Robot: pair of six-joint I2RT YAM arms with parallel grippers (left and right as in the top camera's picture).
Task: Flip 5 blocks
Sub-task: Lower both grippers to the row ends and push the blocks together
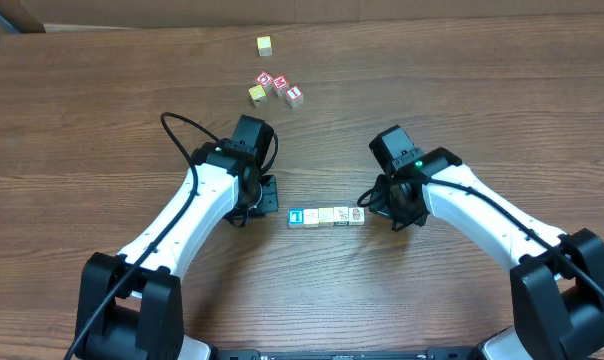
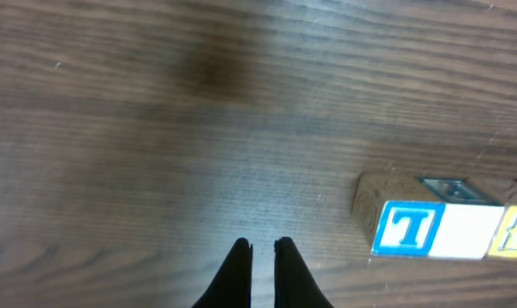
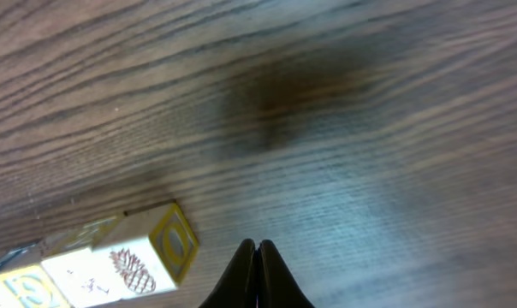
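Note:
The blocks (image 1: pixel 326 216) lie in a straight row of several tiny cubes at the table's middle, touching side by side. The leftmost has a blue-framed letter T (image 2: pixel 404 228) on its side, with a pale face (image 2: pixel 468 233) beside it. The rightmost carries a pineapple print (image 3: pixel 130 267) and a yellow-framed side (image 3: pixel 177 242). My left gripper (image 1: pixel 272 203) (image 2: pixel 261 248) hangs shut and empty just left of the row. Just right of the row, my right gripper (image 1: pixel 374 200) (image 3: pixel 256 246) is shut with nothing in it.
Three red-and-white letter cubes (image 1: pixel 281 86) and a yellowish cube (image 1: pixel 257 94) cluster at the back centre. A lone yellow-topped cube (image 1: pixel 265 45) sits farther back. The table's far edge (image 1: pixel 312 22) runs along the top.

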